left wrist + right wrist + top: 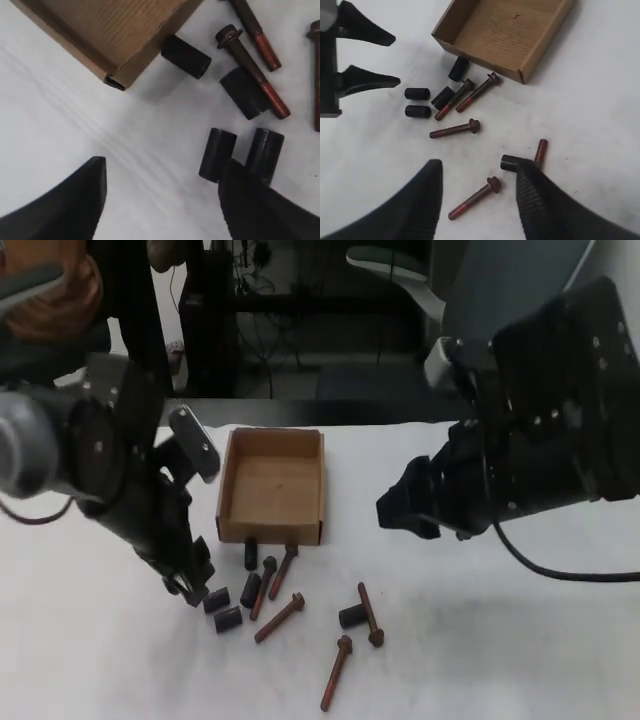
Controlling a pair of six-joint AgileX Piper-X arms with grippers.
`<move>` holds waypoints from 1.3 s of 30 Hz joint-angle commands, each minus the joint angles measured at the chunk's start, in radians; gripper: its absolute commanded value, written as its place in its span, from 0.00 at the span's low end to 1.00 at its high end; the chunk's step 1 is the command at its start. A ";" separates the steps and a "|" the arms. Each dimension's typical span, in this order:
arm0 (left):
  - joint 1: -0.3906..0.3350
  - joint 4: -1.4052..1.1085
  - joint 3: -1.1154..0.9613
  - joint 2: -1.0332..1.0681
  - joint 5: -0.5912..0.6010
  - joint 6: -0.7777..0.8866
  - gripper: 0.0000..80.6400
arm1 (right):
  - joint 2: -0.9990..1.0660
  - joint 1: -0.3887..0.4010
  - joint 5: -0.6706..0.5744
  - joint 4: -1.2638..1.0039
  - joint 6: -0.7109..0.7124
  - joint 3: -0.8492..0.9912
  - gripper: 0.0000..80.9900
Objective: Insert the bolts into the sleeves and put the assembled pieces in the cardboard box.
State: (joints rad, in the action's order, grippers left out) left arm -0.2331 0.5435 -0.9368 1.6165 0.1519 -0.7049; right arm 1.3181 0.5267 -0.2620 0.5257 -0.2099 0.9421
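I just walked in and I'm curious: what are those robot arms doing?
Loose bolts and black sleeves lie on the table. The left gripper, by two sleeves, and the right gripper, near another, are both open and hold nothing. Nothing is in the cardboard box yet.

The bench (520, 660) is topped by a white surface, on which faint creases and a few dark specks are seen in the wrist views. Beyond its far edge a dim room is shown. An orange object (55, 290) is seen at the upper left of the high view, just beside a black upright post (140, 310). Farther back, dark furniture (300, 340) is made out, and a tangle of cables (262, 285) is hung in front of it. A dark grey chair (395, 275) is placed to the right of the cables, partly hidden at its right side.
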 commanded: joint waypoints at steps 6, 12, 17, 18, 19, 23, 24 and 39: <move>-0.075 0.053 -0.073 0.100 -0.084 -0.165 0.74 | -0.004 0.015 -0.012 -0.007 0.009 0.015 0.55; -0.093 0.059 -0.073 0.152 -0.118 -0.203 0.74 | -0.004 0.016 -0.045 -0.005 0.009 0.015 0.55; -0.093 0.053 -0.073 0.216 -0.169 -0.264 0.74 | -0.004 0.026 -0.104 0.017 -0.032 0.015 0.55; -0.095 0.049 -0.073 0.234 -0.173 -0.264 0.74 | -0.004 0.029 -0.098 0.020 -0.031 0.015 0.55; -0.096 0.046 -0.073 0.245 -0.173 -0.264 0.72 | -0.004 0.032 -0.093 0.035 -0.034 0.015 0.55; -0.113 0.046 -0.075 0.279 -0.173 -0.264 0.42 | -0.004 0.059 0.047 0.163 -0.060 0.012 0.55; -0.118 0.046 -0.075 0.279 -0.173 -0.261 0.27 | -0.004 0.076 0.123 0.188 -0.081 0.004 0.55; -0.134 0.044 -0.011 0.005 0.103 0.309 0.02 | 0.196 0.278 0.305 -0.096 -0.425 -0.121 0.55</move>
State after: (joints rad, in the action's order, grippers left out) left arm -0.3678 0.6093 -0.9691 1.7163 0.2132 -0.4377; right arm 1.4660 0.7932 0.0305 0.4655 -0.6116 0.8186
